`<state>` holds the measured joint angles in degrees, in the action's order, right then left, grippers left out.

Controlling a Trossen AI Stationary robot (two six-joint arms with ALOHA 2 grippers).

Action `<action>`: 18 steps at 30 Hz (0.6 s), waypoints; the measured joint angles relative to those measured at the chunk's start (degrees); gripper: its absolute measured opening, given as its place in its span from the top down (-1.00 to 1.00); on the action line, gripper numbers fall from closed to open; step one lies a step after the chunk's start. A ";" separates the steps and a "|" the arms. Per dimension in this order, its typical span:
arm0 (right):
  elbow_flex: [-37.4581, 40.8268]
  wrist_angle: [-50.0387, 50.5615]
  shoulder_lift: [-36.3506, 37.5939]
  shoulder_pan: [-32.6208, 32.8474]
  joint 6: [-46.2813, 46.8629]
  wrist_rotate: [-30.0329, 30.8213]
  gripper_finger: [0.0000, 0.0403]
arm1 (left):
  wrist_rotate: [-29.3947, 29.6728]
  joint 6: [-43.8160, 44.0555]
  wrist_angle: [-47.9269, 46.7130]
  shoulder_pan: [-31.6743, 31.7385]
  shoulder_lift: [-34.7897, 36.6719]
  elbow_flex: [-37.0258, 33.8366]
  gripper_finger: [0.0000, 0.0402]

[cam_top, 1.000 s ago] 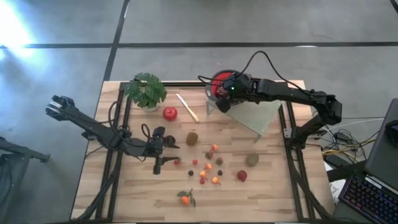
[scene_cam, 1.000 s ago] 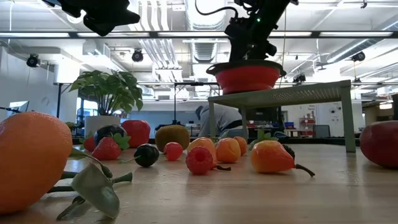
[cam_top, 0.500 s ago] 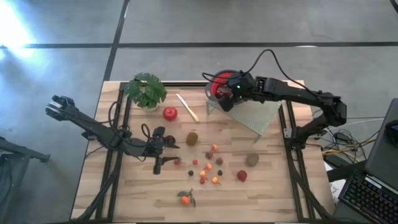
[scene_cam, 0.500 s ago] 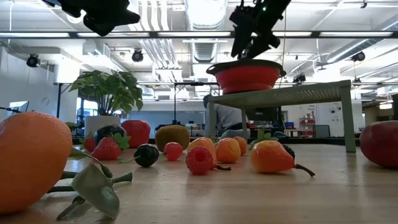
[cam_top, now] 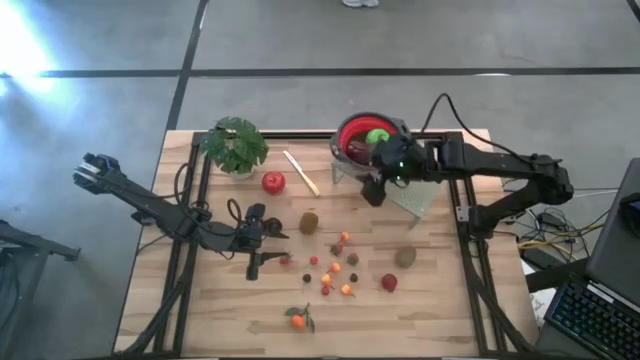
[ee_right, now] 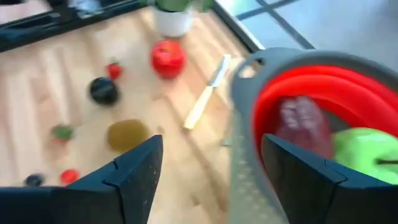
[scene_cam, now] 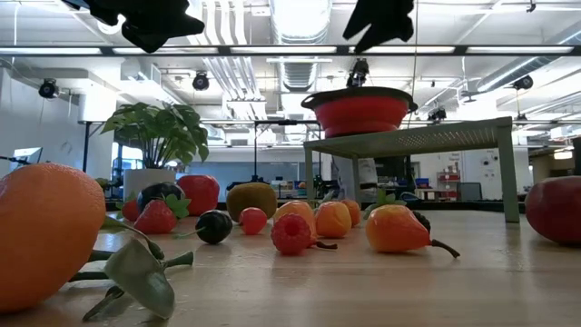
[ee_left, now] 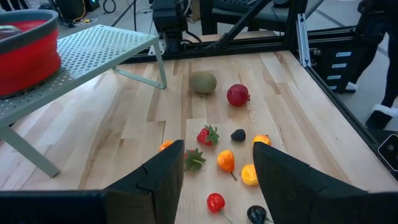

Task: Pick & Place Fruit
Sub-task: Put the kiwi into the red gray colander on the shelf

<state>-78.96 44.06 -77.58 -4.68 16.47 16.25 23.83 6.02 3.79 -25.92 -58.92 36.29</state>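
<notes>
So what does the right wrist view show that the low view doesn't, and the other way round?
Only the right wrist view looks down into the red collapsible bowl, showing a green apple and a dark red fruit inside, plus the pale slim knife on the wood.

Only the low view shows the leafy orange tangerine up close and the perforated metal stand's legs.

Both show the bowl, the red apple, the brown kiwi and the dark plum.

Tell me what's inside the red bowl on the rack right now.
The red bowl holds a green apple and a dark reddish piece beside it. Anything beneath them is hidden.
</notes>
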 joint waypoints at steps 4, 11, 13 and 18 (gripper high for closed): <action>0.00 0.10 -0.05 4.61 -0.17 0.14 -0.20 | 0.00 0.00 0.00 -0.01 0.00 0.00 0.02; 0.00 0.26 -0.48 11.21 0.49 0.18 -0.04 | 0.00 0.00 0.01 -0.01 0.00 0.00 0.02; 0.10 0.19 -0.48 12.91 1.32 0.19 0.00 | 0.02 0.00 0.00 0.01 0.00 0.00 0.02; 0.57 0.22 -0.48 16.77 3.02 0.20 0.09 | 0.00 0.00 0.00 0.01 0.00 0.00 0.02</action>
<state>-78.39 44.27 -78.06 12.08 19.49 16.45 23.83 6.02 3.79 -25.91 -58.92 36.29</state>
